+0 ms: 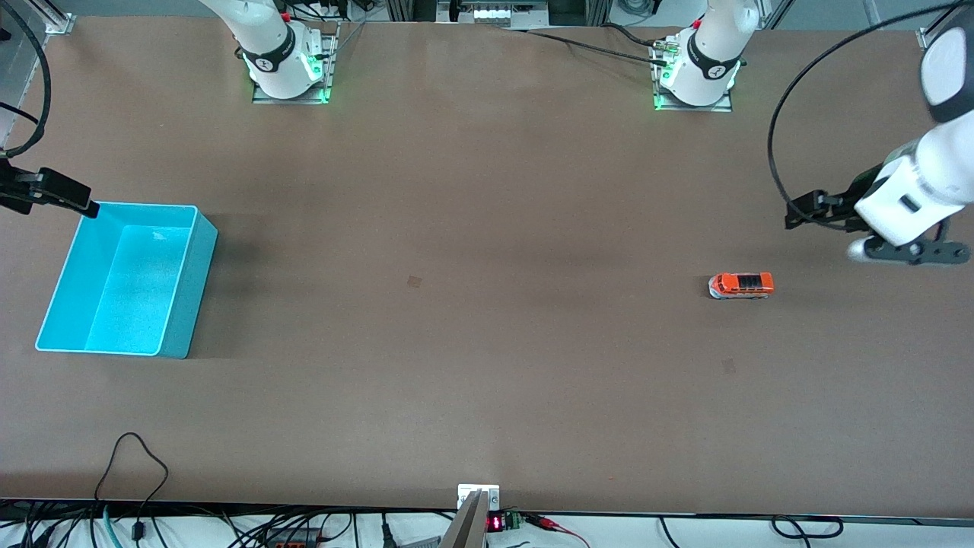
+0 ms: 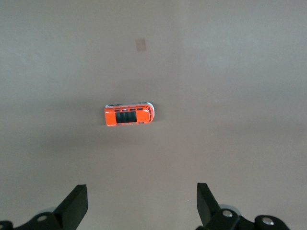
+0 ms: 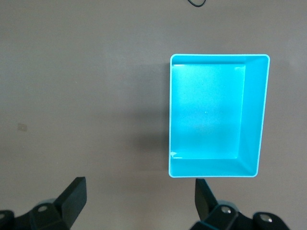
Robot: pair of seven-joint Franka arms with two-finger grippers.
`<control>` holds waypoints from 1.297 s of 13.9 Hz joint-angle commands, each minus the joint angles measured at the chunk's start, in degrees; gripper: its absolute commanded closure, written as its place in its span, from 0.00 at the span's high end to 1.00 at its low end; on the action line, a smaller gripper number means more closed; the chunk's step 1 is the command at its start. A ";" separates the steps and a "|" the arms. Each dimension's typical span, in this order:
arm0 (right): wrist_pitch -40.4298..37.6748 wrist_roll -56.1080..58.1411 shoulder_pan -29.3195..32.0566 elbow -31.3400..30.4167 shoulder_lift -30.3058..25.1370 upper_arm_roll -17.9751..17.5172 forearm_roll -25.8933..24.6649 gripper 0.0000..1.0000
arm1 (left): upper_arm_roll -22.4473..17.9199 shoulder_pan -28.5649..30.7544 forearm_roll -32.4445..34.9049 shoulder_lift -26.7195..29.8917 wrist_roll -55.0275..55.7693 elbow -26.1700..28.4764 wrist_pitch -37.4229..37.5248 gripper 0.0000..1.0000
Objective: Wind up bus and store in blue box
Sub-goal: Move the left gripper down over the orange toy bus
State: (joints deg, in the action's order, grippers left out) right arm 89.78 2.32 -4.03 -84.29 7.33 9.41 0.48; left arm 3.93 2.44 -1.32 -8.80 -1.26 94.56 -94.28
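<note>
The small orange bus [image 1: 741,285] [image 2: 129,115] stands on its wheels on the brown table, toward the left arm's end. My left gripper [image 1: 797,215] [image 2: 142,191] hangs open and empty over bare table beside the bus, not touching it. The blue box [image 1: 190,289] [image 3: 254,115] sits empty at the right arm's end of the table. Over the table by one corner of the box, my right gripper [image 1: 91,207] [image 3: 140,184] is open with nothing between its fingers.
The two arm bases [image 1: 289,68] [image 1: 696,76] stand along the table's back edge. Small dark marks [image 1: 415,281] [image 1: 728,366] lie flat on the tabletop. A loose black cable [image 1: 137,457] loops onto the table edge nearest the front camera.
</note>
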 commanded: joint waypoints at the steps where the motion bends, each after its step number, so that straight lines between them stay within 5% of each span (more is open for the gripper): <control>1: 0.04 0.14 0.07 0.79 0.32 -0.01 0.92 1.00 | 0.20 -0.24 0.80 -4.99 -5.92 -1.40 -2.49 1.00; 12: 0.04 0.14 -0.02 0.79 0.32 -0.01 0.92 1.00 | 0.11 0.81 7.21 -6.93 -38.51 14.50 -21.29 1.00; 18: 0.04 0.22 0.16 0.79 0.32 0.08 1.01 1.00 | 0.20 1.60 7.21 -11.85 -65.60 15.22 -25.77 1.00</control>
State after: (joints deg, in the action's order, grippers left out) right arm 89.82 2.32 -4.04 -84.29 7.34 9.42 0.48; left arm 3.86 3.27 4.76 -19.49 -59.82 109.66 -118.22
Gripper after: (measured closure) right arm 0.000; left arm 0.000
